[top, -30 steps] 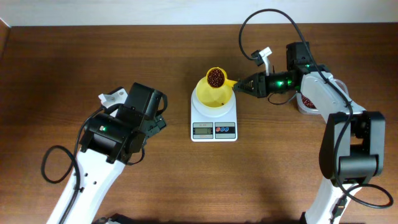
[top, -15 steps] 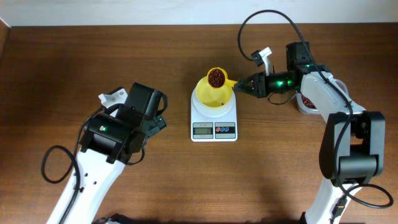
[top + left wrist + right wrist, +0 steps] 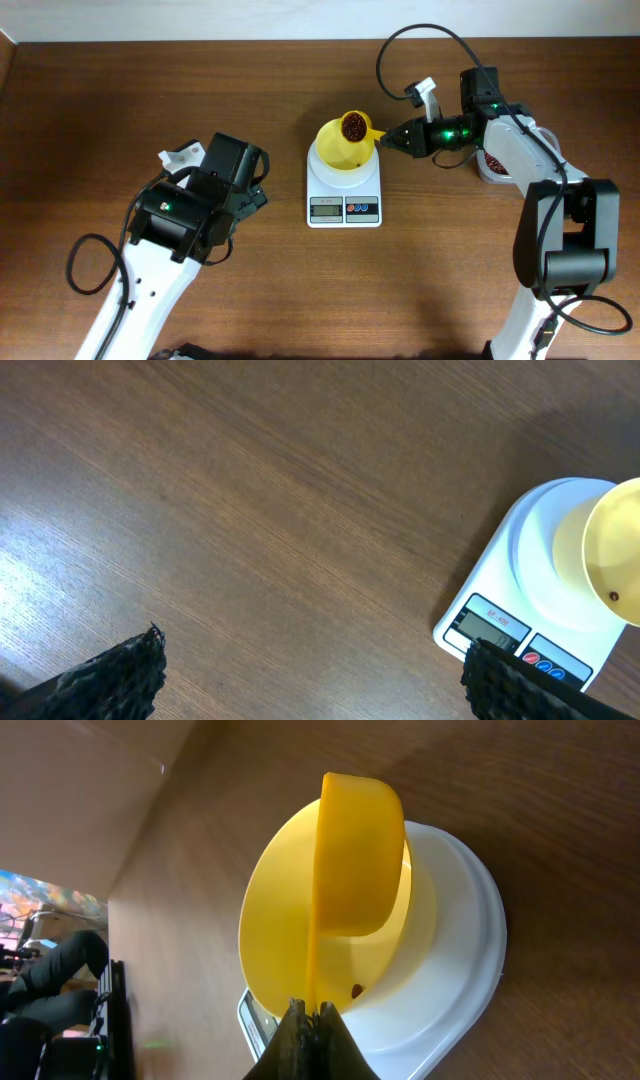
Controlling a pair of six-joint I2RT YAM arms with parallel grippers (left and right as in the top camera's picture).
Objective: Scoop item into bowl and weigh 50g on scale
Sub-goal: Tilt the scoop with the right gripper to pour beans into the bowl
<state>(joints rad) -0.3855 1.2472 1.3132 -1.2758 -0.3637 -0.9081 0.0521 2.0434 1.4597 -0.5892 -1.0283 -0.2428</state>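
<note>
overhead: my right gripper (image 3: 385,141), clamped on the scoop (image 3: 366,132), has tipped it further over the bowl (image 3: 336,152). beans (image 3: 353,125) should spill soon; left gripper (image 3: 254,192) gapes idle.

Scale (image 3: 344,185): mid-table (image 3: 150,90), between my two arms, its display on my near side.
Bowl (image 3: 340,152): on the scale's platform.
Scoop (image 3: 355,127): above the bowl's far right rim, tipped on its side, with the handle running right.
Beans (image 3: 352,125): in the scoop; a single one lies inside the bowl.
Right gripper (image 3: 385,140): just right of the bowl, clamped on the scoop's handle.
Container (image 3: 492,165): well right of the scale, partly under my right arm.
Left gripper (image 3: 250,185): left of the scale, apart from it, over bare table.
</note>
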